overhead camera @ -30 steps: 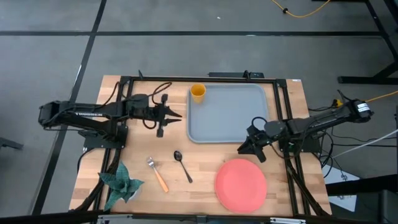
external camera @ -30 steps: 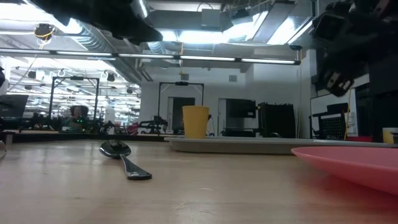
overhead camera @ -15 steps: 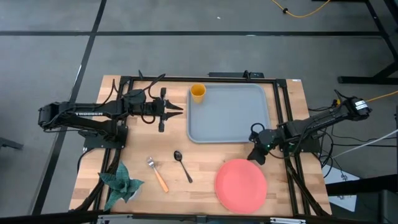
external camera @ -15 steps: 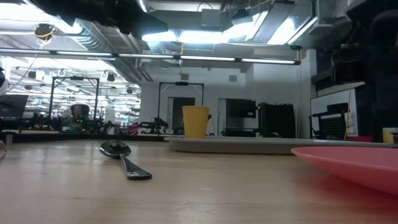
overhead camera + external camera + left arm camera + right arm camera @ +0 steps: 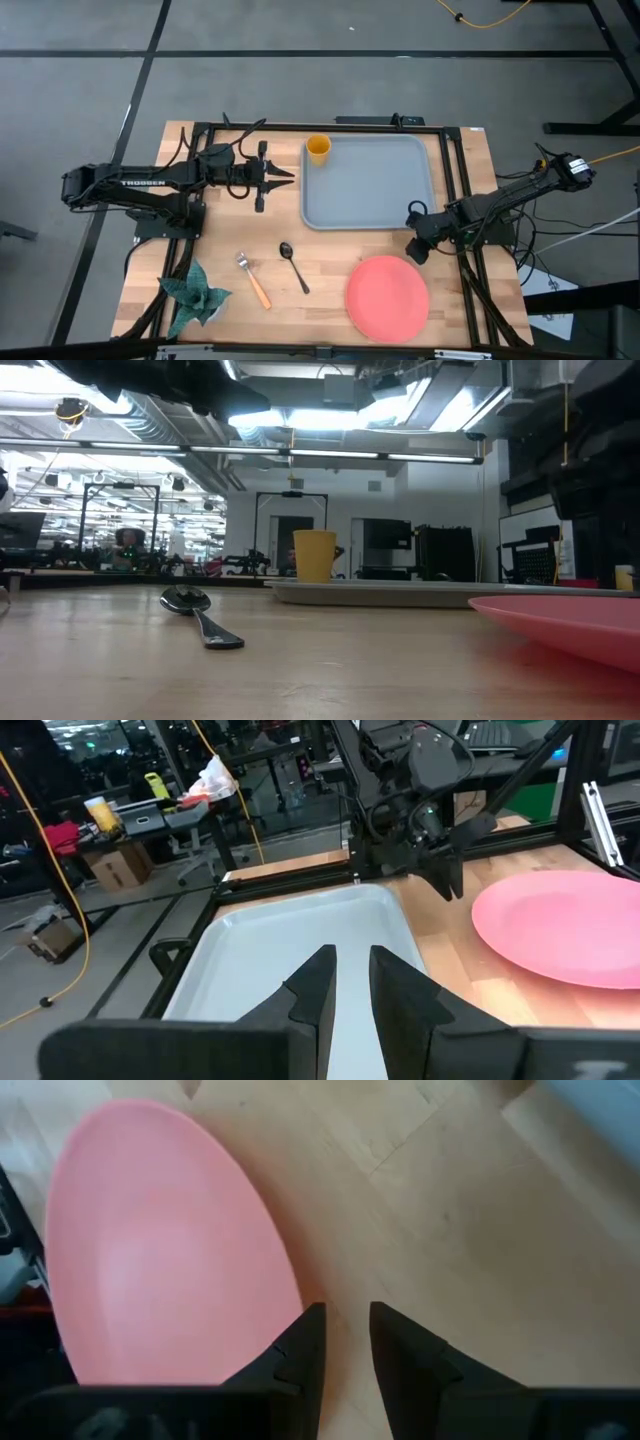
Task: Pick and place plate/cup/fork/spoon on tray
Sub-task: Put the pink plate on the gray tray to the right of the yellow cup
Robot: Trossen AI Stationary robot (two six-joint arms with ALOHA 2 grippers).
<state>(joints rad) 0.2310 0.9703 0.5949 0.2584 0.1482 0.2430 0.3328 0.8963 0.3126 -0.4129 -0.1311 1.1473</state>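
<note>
The coral-pink plate (image 5: 387, 297) lies flat on the table near its front right; it also shows in the right wrist view (image 5: 160, 1250). The yellow cup (image 5: 318, 149) stands upright in the far left corner of the grey-blue tray (image 5: 367, 195). The dark spoon (image 5: 293, 265) and the orange-handled fork (image 5: 253, 279) lie on the wood left of the plate. My right gripper (image 5: 414, 249) is slightly open and points down just beyond the plate's far rim (image 5: 290, 1295), apart from it. My left gripper (image 5: 287, 179) is slightly open and hovers left of the tray.
A green leafy ornament (image 5: 193, 293) lies at the table's near left corner. Black frame rails (image 5: 320, 127) run along the table's far edge and down its sides. Bare wood (image 5: 330, 250) lies between the tray's near rim and the plate.
My right gripper has moved from the tray's near right corner toward the table's near edge and down, tipping to point down at the plate's far rim. My left gripper has drawn back a little toward the far edge. The tableware has stayed in place.
</note>
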